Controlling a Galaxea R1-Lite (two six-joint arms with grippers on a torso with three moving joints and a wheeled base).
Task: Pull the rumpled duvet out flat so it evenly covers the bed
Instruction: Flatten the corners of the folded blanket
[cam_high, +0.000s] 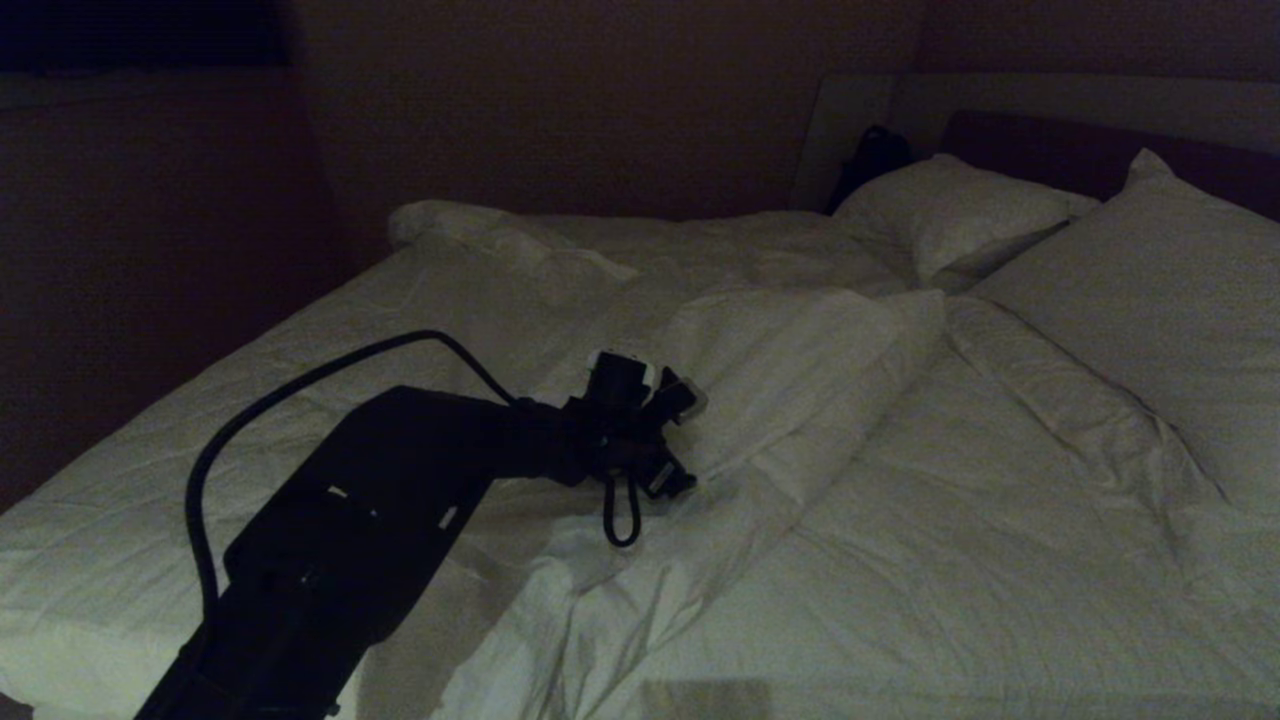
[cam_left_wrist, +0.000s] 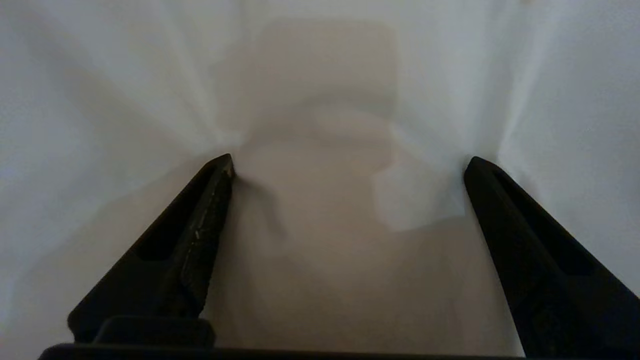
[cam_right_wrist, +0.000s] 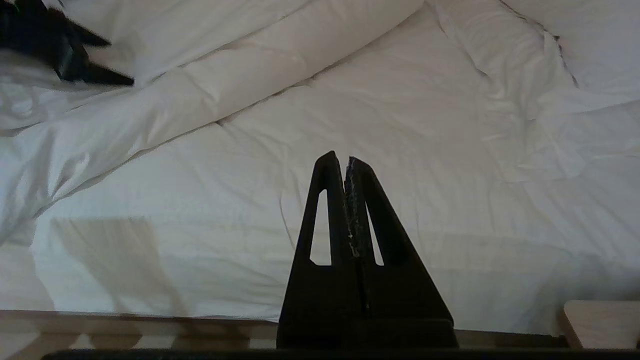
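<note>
I had the left gripper (cam_high: 672, 440) out over the middle of the bed (cam_high: 110, 560), its jaws spread wide and holding nothing. In the left wrist view the duvet (cam_left_wrist: 320, 90) filled the whole space ahead — white cloth puckered at both fingertips (cam_left_wrist: 222, 167), which pressed into it, with a smooth patch lying between the jaws. A thick rolled fold of the duvet ran slantwise across the bed, just beyond that gripper, toward the pillows (cam_high: 950, 215) at the headboard (cam_high: 1040, 145). My right gripper (cam_right_wrist: 346, 162) hung parked near the bed's edge, jaws pressed together — empty, above flat bottom sheet.
</note>
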